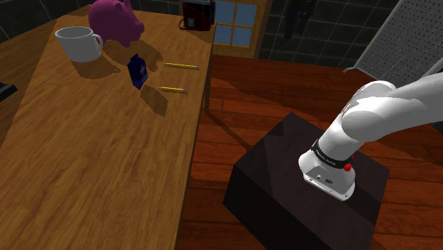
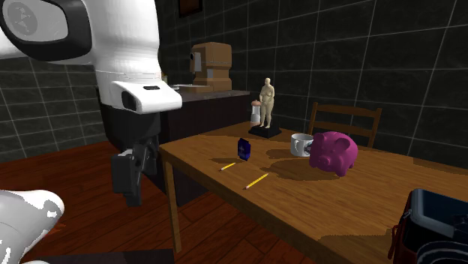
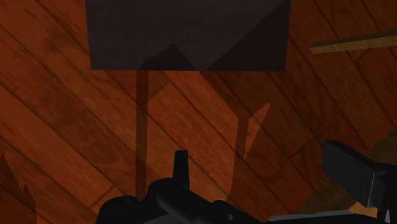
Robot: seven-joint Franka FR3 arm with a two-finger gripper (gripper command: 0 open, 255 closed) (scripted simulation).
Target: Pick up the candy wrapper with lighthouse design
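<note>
The candy wrapper [image 2: 244, 148] lies well apart from the gripper [image 2: 133, 191], which hangs beside the table's [image 2: 337, 202] long edge, higher than the tabletop and pointing down at the red-brown plank floor [image 3: 76, 140]. In the wrist view the gripper's [image 3: 264, 172] two black fingers stand spread with nothing between them; beneath them are the floor boards and one face of a dark box [image 3: 188, 32]. The white arm [image 1: 369, 121] rises from the dark stand [image 1: 305, 192], beside the table's [image 1: 85, 177] long edge.

On the wooden tabletop, the wrapper [image 1: 137, 71] is a small dark blue piece standing upright near the end corner. Two yellow pencils lie flat close to it: one pencil [image 1: 181, 66] just beside it, the other pencil [image 1: 172, 90] a little nearer the stand. Behind the wrapper sit a white mug [image 1: 78, 41] and a magenta piggy bank [image 1: 117, 21], close together. In the second exterior view a pale figurine [image 2: 265, 105] stands beyond the mug [image 2: 301, 144], a wooden chair [image 2: 345, 120] shows behind the piggy bank [image 2: 334, 152], and a dark case [image 2: 435, 225] sits on the table at that view's lower right.
</note>
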